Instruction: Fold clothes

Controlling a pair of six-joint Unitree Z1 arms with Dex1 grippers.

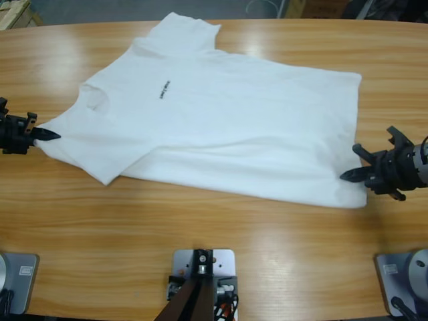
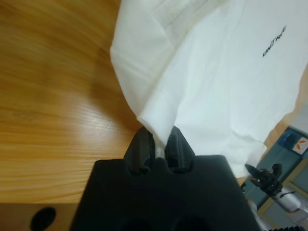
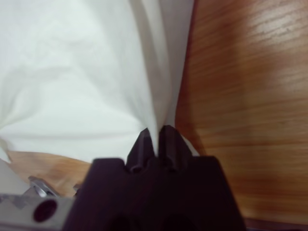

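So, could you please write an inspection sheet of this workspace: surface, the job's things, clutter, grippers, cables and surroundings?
Surface: wooden table, glossy, with light reflections.
Job's things: one white T-shirt lying spread out, small black text print on the chest, near sleeve folded over the body.
Clutter: nothing seen.
Grippers: left gripper shut on a pinch of cloth at the sleeve end of the T-shirt; right gripper shut on a pinch of cloth at the hem end.
Cables: short wires at the centre arm's mount, at the near table edge.
Surroundings: floor beyond the far table edge; a box with an orange mark in the left wrist view.

White T-shirt (image 1: 221, 127) on wooden table (image 1: 200, 247)
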